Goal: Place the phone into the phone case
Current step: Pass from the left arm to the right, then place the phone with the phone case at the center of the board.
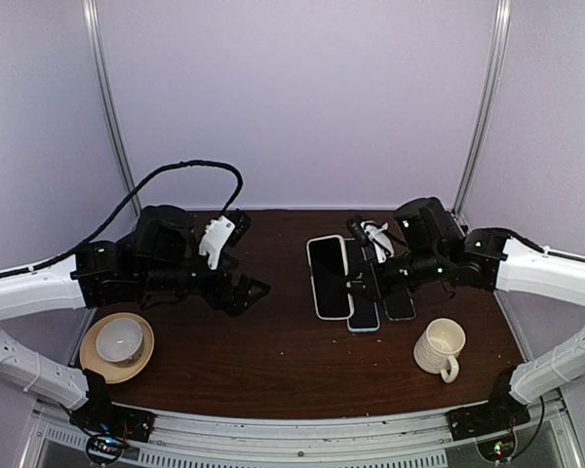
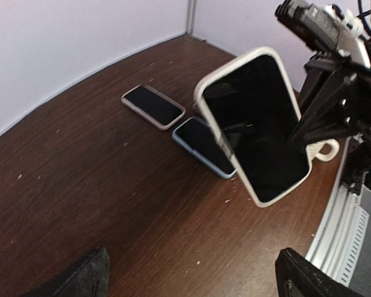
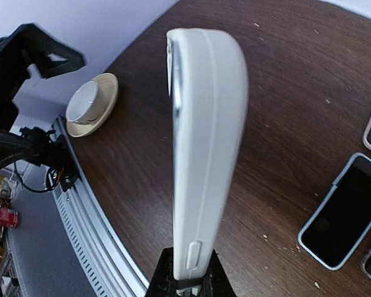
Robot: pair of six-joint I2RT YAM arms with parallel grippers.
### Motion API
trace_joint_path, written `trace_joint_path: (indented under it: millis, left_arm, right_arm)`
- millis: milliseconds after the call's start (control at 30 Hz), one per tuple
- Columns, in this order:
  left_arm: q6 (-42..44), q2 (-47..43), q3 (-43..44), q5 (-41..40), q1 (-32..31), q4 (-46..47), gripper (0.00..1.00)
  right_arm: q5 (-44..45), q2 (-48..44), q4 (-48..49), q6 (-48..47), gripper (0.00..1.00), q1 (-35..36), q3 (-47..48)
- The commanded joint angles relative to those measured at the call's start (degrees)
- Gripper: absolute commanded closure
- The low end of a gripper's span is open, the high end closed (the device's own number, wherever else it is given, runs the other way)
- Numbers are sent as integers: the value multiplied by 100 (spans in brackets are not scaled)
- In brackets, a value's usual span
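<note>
Already phone [image 2: 253,124] inside white case [image 3: 204,154], clamped in right jaws.

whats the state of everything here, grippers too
right gripper: shut on white case
white case: lifted off table, tilted
left gripper: open, empty
blue-cased phone: flat on table, screen up
tan-cased phone: flat on table
mug: upright
bowl: upright on saucer
</note>
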Motion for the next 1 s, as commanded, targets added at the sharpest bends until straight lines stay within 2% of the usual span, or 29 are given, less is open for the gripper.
trace_joint_path:
  millis: [0,133,367,500,667,967]
  left_arm:
    - [-311,43,102,-301,362,-636,2]
    - [-237,106,225,-214,562,-850,2]
    - [-57,426,550,24,1203,-1283,3]
    - [248,737,797,-160,1338,-1375,2]
    - [504,1216,1144,-216,1423,-1491,3]
    - [643,1794,1449,-141,1533,-1504,2]
  right_arm:
    - [-632,399,-829,50,100,-1166,978]
    - [-1291,1215,-1780,-525,100,-2256,1840]
    - [-1449,3113,-3352,-1518,100,-3439,3783]
    - [-1376,4097,-3954,-1898,100,-3817,4878]
    - [-1737,5122,-4309,-2069,100,-4156,5847]
    - [-1926,6241,-4644,-2167,100,-4426,6615]
